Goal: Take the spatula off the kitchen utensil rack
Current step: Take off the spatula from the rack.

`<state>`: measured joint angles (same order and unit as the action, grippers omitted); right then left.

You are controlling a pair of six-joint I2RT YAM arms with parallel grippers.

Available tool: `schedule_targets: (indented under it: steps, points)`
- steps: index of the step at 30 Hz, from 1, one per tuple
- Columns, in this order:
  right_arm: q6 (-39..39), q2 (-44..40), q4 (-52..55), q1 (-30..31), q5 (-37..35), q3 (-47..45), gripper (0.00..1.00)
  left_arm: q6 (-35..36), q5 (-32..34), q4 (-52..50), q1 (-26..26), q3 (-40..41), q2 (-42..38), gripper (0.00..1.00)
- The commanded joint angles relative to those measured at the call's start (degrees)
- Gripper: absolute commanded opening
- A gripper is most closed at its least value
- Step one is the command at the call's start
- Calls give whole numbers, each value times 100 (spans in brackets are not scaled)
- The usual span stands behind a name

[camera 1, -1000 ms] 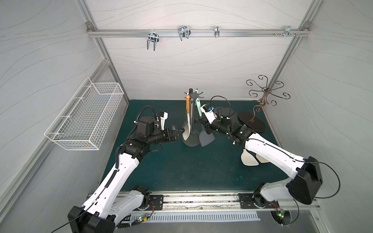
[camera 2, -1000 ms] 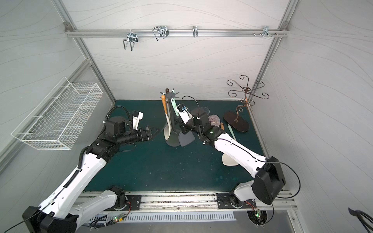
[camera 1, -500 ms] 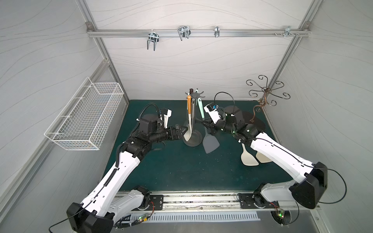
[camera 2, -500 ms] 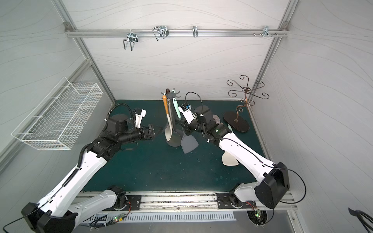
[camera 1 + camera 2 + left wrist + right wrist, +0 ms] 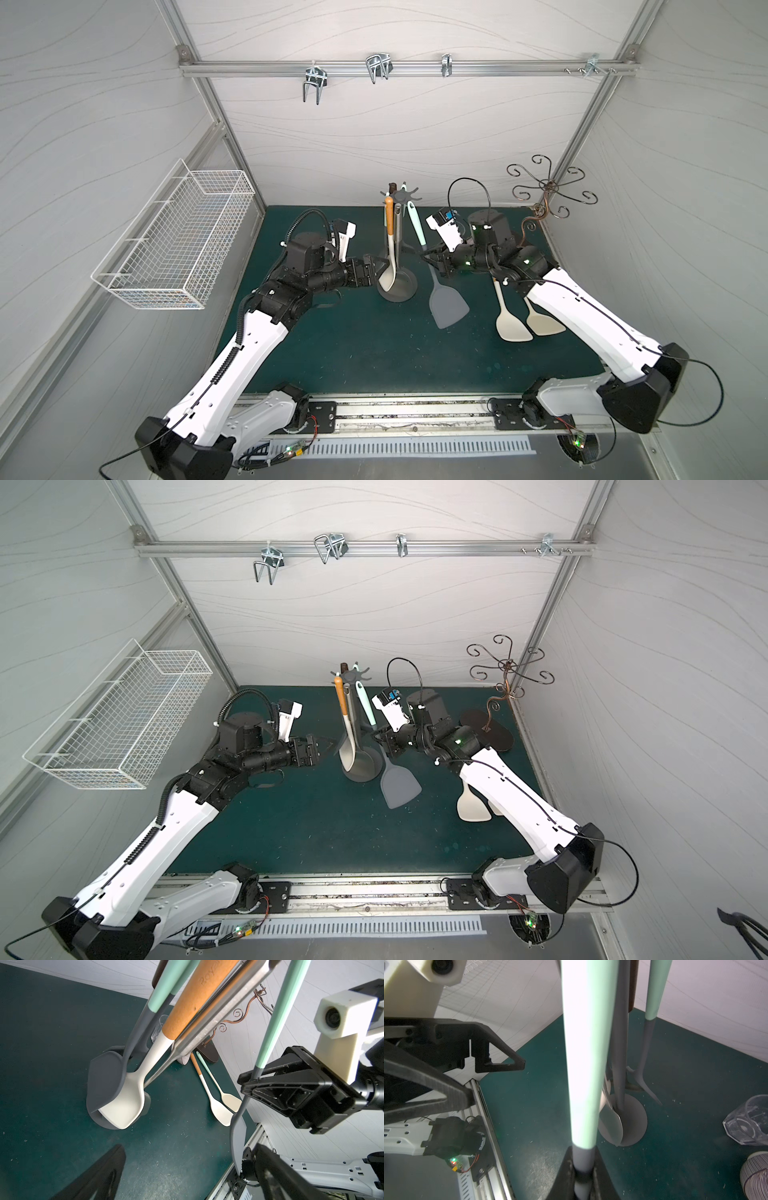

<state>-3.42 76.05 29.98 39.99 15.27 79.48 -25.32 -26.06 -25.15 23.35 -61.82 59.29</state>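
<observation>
Bare mat nearside; kitchen utensil rack, cream spatulas farther back.

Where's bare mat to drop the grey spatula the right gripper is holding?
Widest free patch: mat between the kitchen utensil rack and the front rail. Crowded: right of the grey spatula, with two cream spatulas and the bronze stand.
</observation>
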Motion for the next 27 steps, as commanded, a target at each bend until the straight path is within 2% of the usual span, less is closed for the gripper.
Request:
schedule_targets:
  steps: [1,5,12,19,27]
  points:
    - [-17,-273,-60,-29,-54,393,0,209,129,-111,37,-252,47,100]
    - [-15,-428,-2,-32,-210,414,0,238,203,-163,46,-268,74,100]
    - [-156,-694,-694,-76,267,156,0,247,181,-172,73,-321,117,100]
    - [-504,-840,-868,-239,433,137,0,273,194,-210,73,-352,125,100]
    - [-1179,-1055,-1156,-610,1289,-180,0,221,132,-145,77,-343,145,100]
